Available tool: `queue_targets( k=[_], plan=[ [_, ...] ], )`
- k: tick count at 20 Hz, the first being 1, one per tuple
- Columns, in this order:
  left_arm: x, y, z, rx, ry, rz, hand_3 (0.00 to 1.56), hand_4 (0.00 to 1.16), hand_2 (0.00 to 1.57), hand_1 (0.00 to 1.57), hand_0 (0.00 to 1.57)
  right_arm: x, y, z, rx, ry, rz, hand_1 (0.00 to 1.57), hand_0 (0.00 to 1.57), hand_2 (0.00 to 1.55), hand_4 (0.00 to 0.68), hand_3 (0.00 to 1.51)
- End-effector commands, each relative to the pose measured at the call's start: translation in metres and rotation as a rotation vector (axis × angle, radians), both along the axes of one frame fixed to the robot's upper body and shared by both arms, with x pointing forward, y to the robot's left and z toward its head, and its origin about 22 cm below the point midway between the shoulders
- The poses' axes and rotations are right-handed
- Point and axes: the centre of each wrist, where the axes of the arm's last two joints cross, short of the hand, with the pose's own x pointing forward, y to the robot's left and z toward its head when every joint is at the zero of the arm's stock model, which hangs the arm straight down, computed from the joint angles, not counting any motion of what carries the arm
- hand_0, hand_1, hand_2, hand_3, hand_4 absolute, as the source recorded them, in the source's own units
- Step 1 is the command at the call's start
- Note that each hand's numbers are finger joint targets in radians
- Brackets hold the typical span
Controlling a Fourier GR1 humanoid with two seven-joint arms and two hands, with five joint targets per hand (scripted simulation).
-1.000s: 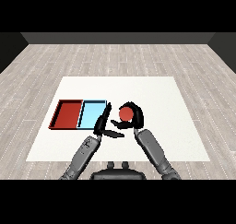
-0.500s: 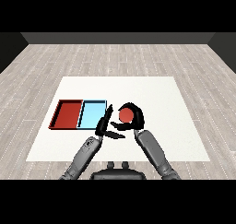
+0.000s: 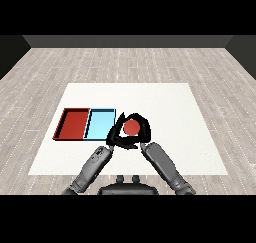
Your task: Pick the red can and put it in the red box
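— What is the right hand [image 3: 141,132] doing?

— It is curled round the red can [image 3: 131,127], near the middle of the frame, just right of the blue tray [image 3: 99,124].

— And the left hand [image 3: 114,133]?

— It sits beside the can; I cannot tell if its fingers are open.

— What step is this?

— Carrying, I think. Next the can must go left, past the blue tray, to the red tray [image 3: 72,124] on the white surface [image 3: 175,107].

Two grey forearms, rounded and segmented in build. Each ends in a black robot hand: left [image 3: 114,135], right [image 3: 141,132]. Dark markings visible on the left forearm.
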Motion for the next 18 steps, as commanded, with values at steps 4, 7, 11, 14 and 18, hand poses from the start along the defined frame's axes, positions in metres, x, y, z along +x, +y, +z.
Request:
queue_targets(
  k=[4,7,11,14,18],
  plan=[
    [0.000,-0.002,-0.009,-0.030,0.011,-0.022,0.00,0.00,0.00,0.00,0.00,0.014,0.000,-0.003,0.039,-0.002,0.023,1.51,1.51,1.46,0.656,1.42],
    [0.007,-0.021,0.014,-0.017,0.022,-0.048,0.00,0.00,0.00,0.00,0.00,-0.004,0.016,0.018,0.034,0.015,0.022,1.52,1.52,1.45,0.648,1.41],
    [-0.002,-0.009,-0.011,-0.050,0.004,-0.026,0.00,0.00,0.00,0.00,0.00,-0.003,0.006,0.007,-0.004,0.002,0.027,1.51,1.51,1.46,0.639,1.41],
    [0.011,-0.021,0.010,-0.003,0.004,0.134,0.00,0.82,0.00,0.00,0.00,-0.001,0.016,0.006,-0.003,-0.001,0.024,1.53,1.53,1.47,0.649,1.41],
    [0.007,-0.023,-0.001,-0.048,0.050,0.185,1.49,1.13,1.57,1.57,1.57,0.012,0.015,-0.006,0.003,0.004,0.028,1.51,1.51,1.45,0.649,1.39]
  ],
)
